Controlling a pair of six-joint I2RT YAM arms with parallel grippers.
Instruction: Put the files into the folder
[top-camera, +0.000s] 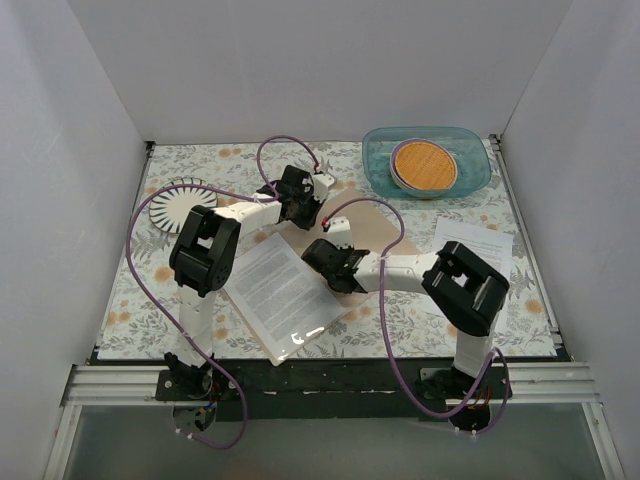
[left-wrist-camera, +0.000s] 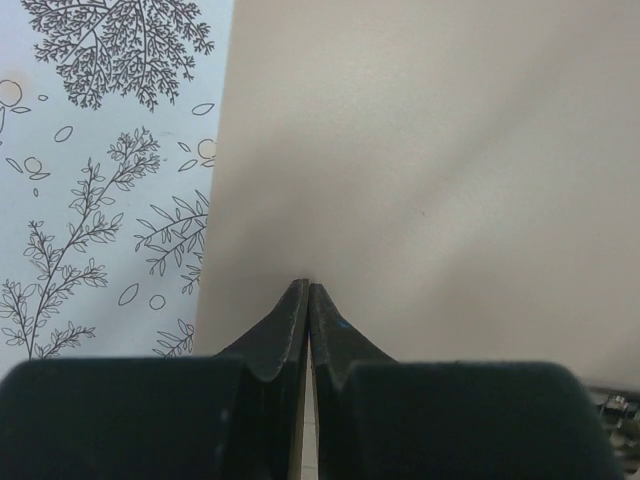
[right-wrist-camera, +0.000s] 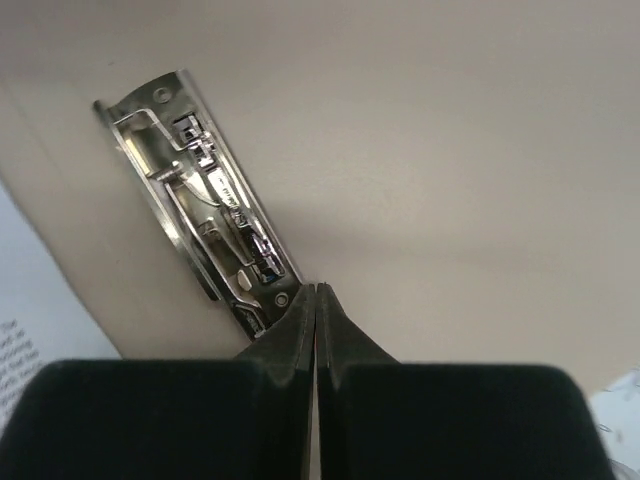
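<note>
1. The left gripper (left-wrist-camera: 308, 297) is clenched: its two black fingers are pressed together and nothing is between them.
2. In the left wrist view the fingertips point at the plain tan cover of the folder (left-wrist-camera: 450, 150). The cover fills the view from 11 o'clock round to 3 o'clock of the tips. I cannot tell if the tips touch it.
3. At 9 to 10 o'clock of these tips the folder's edge ends and the flowered tablecloth (left-wrist-camera: 90, 200) shows.
4. The right gripper (right-wrist-camera: 316, 298) is also clenched and holds nothing.
5. In the right wrist view the metal clip (right-wrist-camera: 200, 200) of the folder lies at 10 to 11 o'clock of the tips. Its near end is just beside them, and the tan cover is all around it.
6. In the top view the folder lies flat between the two grippers, with both arms over it.
7. A printed sheet (top-camera: 280, 290) lies on the left part of the open folder at 8 o'clock of the right gripper.
8. A second printed sheet (top-camera: 478, 240) lies at 3 o'clock of the right gripper, well apart from the first one.
9. Farther out, a blue tray (top-camera: 480, 175) with a round orange thing (top-camera: 424, 165) in it stands at 1 to 2 o'clock, and a striped plate (top-camera: 180, 205) lies at 9 o'clock of the left gripper.
</note>
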